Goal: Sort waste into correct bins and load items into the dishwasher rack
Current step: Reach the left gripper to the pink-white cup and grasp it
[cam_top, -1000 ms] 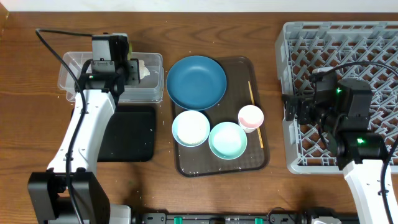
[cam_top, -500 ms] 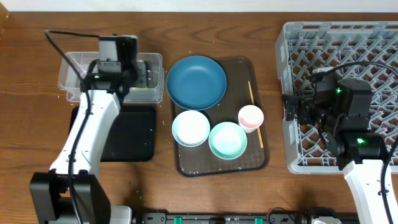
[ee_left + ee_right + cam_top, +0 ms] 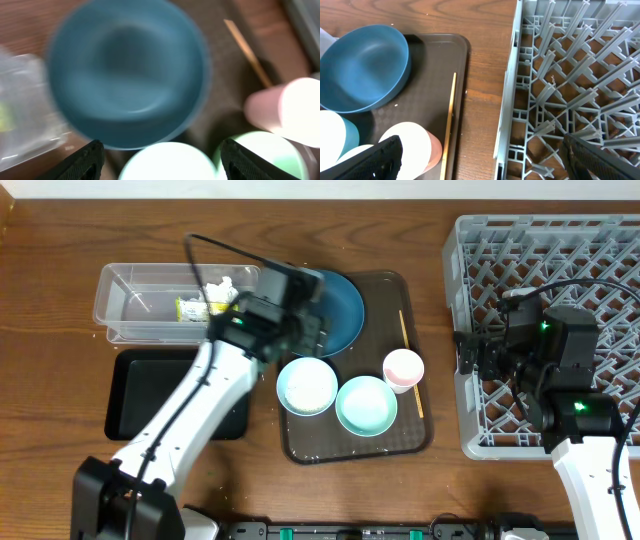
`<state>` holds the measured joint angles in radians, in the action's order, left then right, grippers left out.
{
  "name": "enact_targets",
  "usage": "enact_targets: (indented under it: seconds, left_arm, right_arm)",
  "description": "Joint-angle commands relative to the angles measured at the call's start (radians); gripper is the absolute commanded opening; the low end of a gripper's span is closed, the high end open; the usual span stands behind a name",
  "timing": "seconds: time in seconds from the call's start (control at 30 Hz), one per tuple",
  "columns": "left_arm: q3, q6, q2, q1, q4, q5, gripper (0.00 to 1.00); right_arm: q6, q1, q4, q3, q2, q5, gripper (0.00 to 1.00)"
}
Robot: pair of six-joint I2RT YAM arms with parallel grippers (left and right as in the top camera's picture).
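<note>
Targeting: dark blue plate [image 3: 345,315], my read; left gripper [image 3: 162,162] hangs over it, jaws apart, empty.
Plate location: back-left of brown tray [image 3: 415,435], just behind white bowl [image 3: 307,385].
Handling: stiff, smooth, likely slippery; a flat grab probably won't work.
Grip point: pinch the raised rim, one finger inside, one under the lip.
Right gripper [image 3: 480,162]: jaws wide, empty, at tray-side edge of rack [image 3: 560,255].

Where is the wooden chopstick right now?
In the overhead view, the chopstick lies along the right side of the brown tray, between the blue plate and the grey rack, beside the pink cup.
</note>
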<state>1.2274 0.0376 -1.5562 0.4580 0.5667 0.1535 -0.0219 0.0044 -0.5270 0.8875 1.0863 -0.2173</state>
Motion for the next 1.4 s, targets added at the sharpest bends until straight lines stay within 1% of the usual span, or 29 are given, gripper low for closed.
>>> enact_targets:
  seconds: [0.0,0.2,0.33,0.5,0.57,0.63,0.73,0.8,0.93,1.07,1.1,1.13,1.2,1.3,1.37]
  left_arm:
    - [0.005,0.051,-0.042,0.069,-0.023,0.029,0.76]
    - [0.005,0.058,-0.145,0.169,-0.105,0.158,0.76]
    - [0.005,0.097,-0.202,0.212,-0.130,0.161,0.76]
    - [0.005,0.099,-0.248,0.245,-0.178,0.161,0.76]
    - [0.005,0.100,-0.255,0.253,-0.188,0.161,0.69]
    - [0.005,0.099,-0.262,0.257,-0.192,0.161,0.59]
    - [0.005,0.099,-0.279,0.259,-0.192,0.160,0.49]
    - [0.005,0.099,-0.290,0.259,-0.192,0.160,0.47]
    - [0.005,0.111,-0.320,0.259,-0.192,0.161,0.37]
    - [0.005,0.111,-0.322,0.259,-0.203,0.161,0.20]
    - [0.005,0.111,-0.322,0.259,-0.208,0.161,0.19]
    - [0.005,0.111,-0.322,0.259,-0.212,0.161,0.12]
    - [0.006,0.111,-0.321,0.259,-0.219,0.161,0.06]
    - [0.014,0.111,-0.307,0.252,-0.218,0.161,0.06]
    - [0.016,0.111,-0.280,0.236,-0.218,0.161,0.06]
  right_arm:
    - [0.007,0.003,0.000,0.016,0.001,-0.008,0.99]
    - [0.007,0.003,0.000,0.016,0.001,-0.008,0.99]
    - [0.007,0.003,0.000,0.016,0.001,-0.008,0.99]
    - [0.007,0.003,-0.001,0.016,0.001,-0.008,0.99]
    - [0.007,0.003,-0.001,0.016,0.001,-0.008,0.99]
    - [0.007,0.003,-0.001,0.016,0.001,-0.008,0.99]
    - [0.007,0.003,-0.001,0.016,0.001,-0.008,0.99]
    - [0.007,0.003,-0.001,0.016,0.001,-0.008,0.99]
    - [0.007,0.003,-0.001,0.016,0.001,-0.008,0.99]
    - [0.007,0.003,-0.002,0.016,0.001,-0.008,0.99]
    - [0.007,0.003,-0.001,0.016,0.001,-0.008,0.99]
    - [0.007,0.003,-0.001,0.016,0.001,-0.008,0.99]
    - [0.007,0.003,-0.001,0.016,0.001,-0.008,0.99]
    - [0.007,0.003,-0.001,0.016,0.001,-0.002,0.99]
    - [0.007,0.003,-0.006,0.016,0.001,0.037,0.99]
